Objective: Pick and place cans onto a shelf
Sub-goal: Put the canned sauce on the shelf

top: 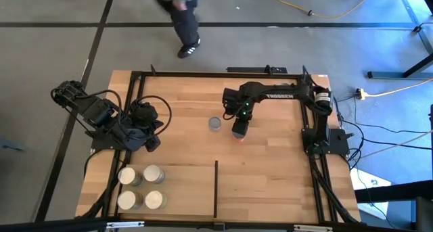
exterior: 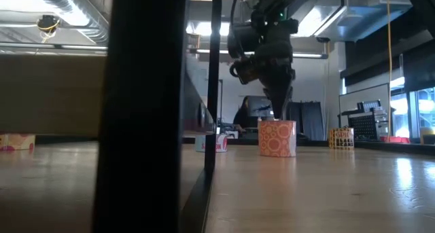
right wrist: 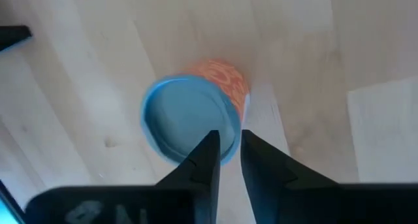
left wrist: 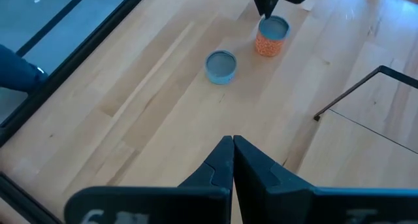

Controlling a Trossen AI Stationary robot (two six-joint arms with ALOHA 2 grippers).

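Observation:
An orange can with a pale blue top [right wrist: 225, 80] stands upright on the table near its middle [top: 239, 133]; it also shows in the low view [exterior: 277, 139]. My right gripper [right wrist: 228, 149] stands over it, pointing down, part open just above its top edge. A short blue can [top: 215, 124] stands on its base just to the left of it. Several cream-topped cans [top: 141, 188] stand on the light-wood shelf [top: 183, 191] at the near left, beside its black divider [top: 216, 184]. My left gripper [left wrist: 233, 145] is shut and empty at the table's left. My right gripper is just above the orange can's top rim [right wrist: 230, 134], part open and holding nothing. The fingers come from above, pointing down. The can stands upright with its base on the table [exterior: 277, 154].
The table's black frame [top: 203, 74] runs along its edges. A person [top: 181, 19] walks on the floor beyond the far edge. Bare wood lies to the right of the divider [top: 264, 184].

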